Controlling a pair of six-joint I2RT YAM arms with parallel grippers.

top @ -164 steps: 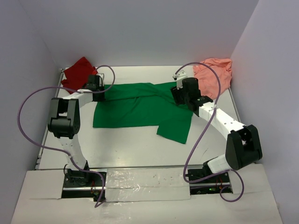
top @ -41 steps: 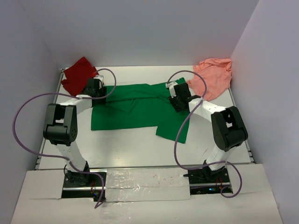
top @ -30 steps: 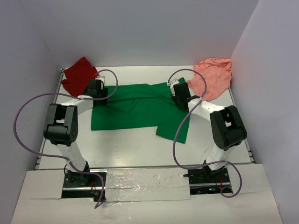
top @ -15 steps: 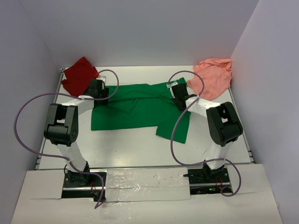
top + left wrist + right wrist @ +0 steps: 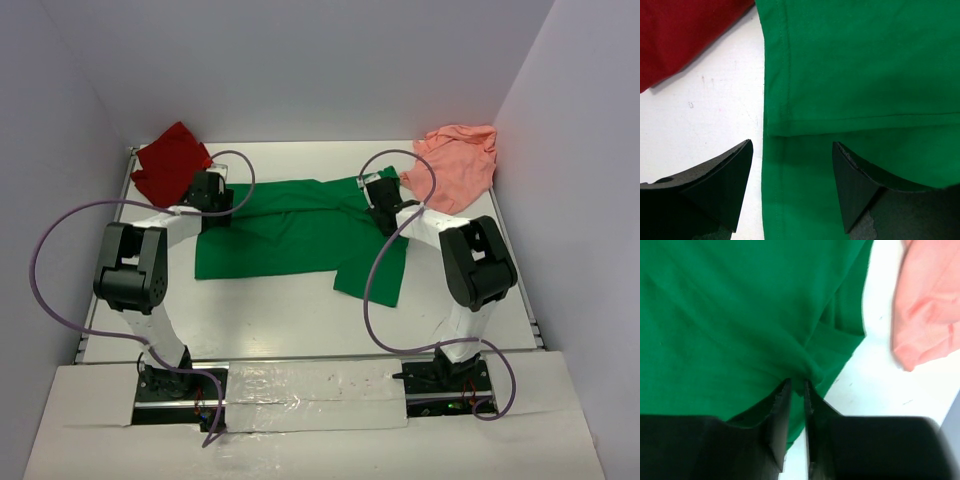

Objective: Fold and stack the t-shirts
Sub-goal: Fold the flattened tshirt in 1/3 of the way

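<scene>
Three t-shirts lie on the white tabletop (image 5: pixel 270 315). The green t-shirt (image 5: pixel 290 235) is spread at the centre, the dark red t-shirt (image 5: pixel 168 160) lies crumpled at 10 o'clock, and the salmon pink t-shirt (image 5: pixel 458 165) is bunched at 2 o'clock.

The green cloth looks thin, light and limp. It will likely sag and drag unless both arms lift it together by hems or corners, and a single pinch may only gather wrinkles.

The right claw (image 5: pixel 796 385) is clenched on a small ridge of green fabric near the shirt's 2 o'clock edge, close beside the pink one. The left claw (image 5: pixel 792 150) is released, its jaws wide, straddling the shirt's 9 o'clock side seam low over the tabletop.

Both arms reach far forward with their wrists pitched down.
</scene>
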